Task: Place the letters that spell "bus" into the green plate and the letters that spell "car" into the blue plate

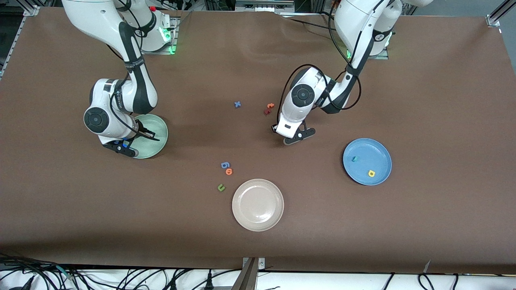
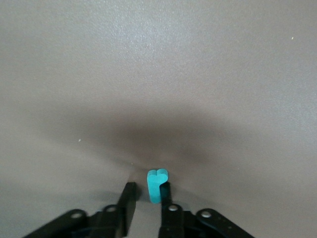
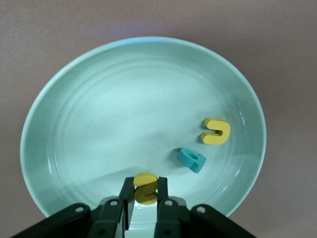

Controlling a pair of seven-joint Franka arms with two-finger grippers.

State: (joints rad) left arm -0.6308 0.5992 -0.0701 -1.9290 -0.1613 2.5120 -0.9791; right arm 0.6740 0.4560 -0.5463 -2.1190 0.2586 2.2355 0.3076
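Note:
My right gripper hangs low over the green plate, at the edge nearer the front camera, and is opening to let go of the yellow "s". The yellow "u" and the teal "b" lie in that plate. My left gripper is down at the table between the red and orange pair and the blue plate. Its jaws stand narrow around an upright teal letter, which touches one finger; a slim gap shows at the other. The blue plate holds the yellow "a" and a small teal letter.
A cream-white plate sits near the front camera at mid-table. Beside it lie a dark green "u", an orange "o" and a blue "6"-like piece. A blue "x" and the red and orange pair lie toward the bases.

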